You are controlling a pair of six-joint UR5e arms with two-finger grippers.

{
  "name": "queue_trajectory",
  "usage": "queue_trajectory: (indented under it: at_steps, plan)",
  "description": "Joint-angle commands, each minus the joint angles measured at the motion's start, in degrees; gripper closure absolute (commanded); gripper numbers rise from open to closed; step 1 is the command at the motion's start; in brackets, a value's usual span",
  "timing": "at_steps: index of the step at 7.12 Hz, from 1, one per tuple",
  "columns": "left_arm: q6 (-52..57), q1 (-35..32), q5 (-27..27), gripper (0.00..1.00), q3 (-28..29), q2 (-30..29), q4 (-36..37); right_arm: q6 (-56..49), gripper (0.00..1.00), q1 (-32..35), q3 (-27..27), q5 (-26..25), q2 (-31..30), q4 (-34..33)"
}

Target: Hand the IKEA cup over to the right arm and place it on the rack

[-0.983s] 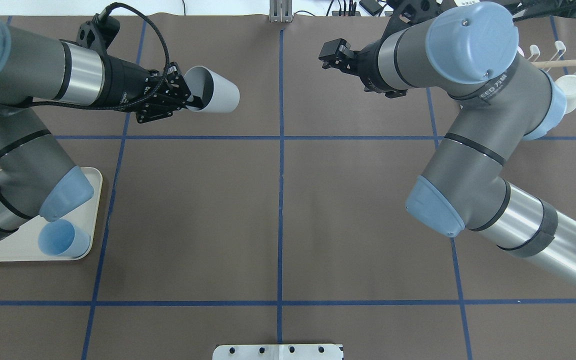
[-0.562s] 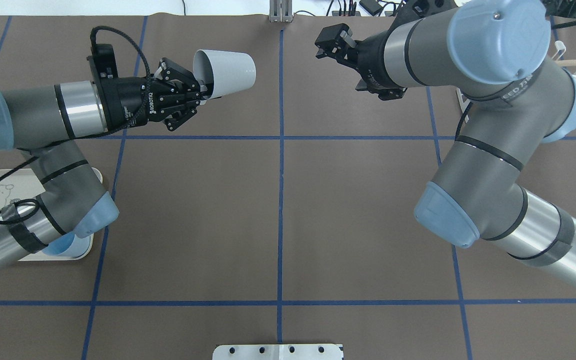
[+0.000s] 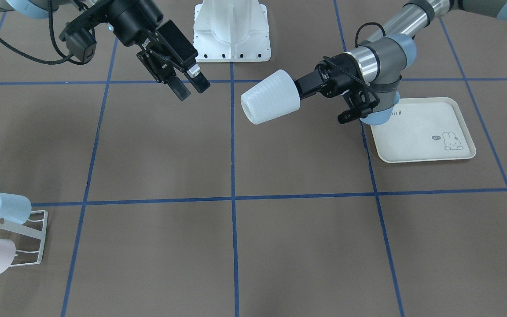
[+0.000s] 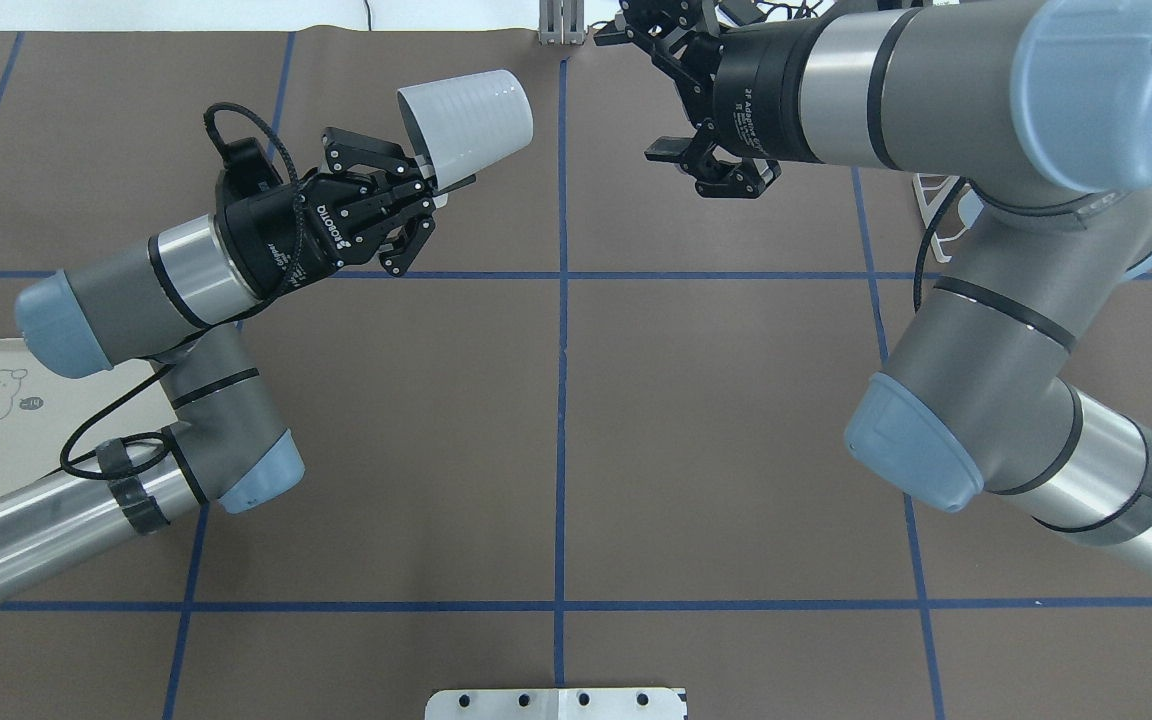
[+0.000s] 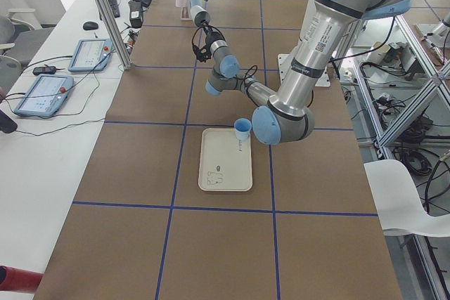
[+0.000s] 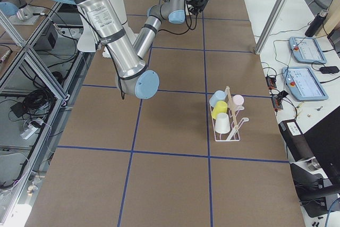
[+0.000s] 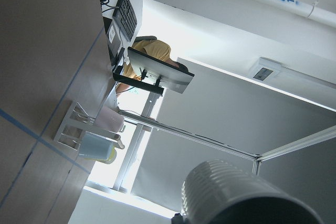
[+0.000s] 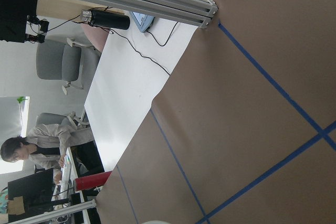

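We hold the cup aloft over the table centre, left pincer clenched on its rim, base outward, so the spread-open right pincer can grasp its body.

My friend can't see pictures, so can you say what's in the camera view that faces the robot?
The left gripper holds a white cup sideways over the brown table, its base towards the open right gripper, a gap between them. A cream rabbit tray lies at the picture's right; a white wire rack holding cups stands at its lower left.
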Motion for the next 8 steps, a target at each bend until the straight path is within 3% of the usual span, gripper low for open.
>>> queue_trajectory:
  at_steps: [1,8]
  plan:
    - [-0.5,0.6,0.2,1.00,0.1,-3.1,-0.1,2.0,0.00,-0.2,-0.7,-0.3,0.4,0.9]
    - [-1.2,2.5,0.2,1.00,0.1,-4.3,-0.3,5.6,0.00,-0.1,-1.5,1.3,0.4,7.0]
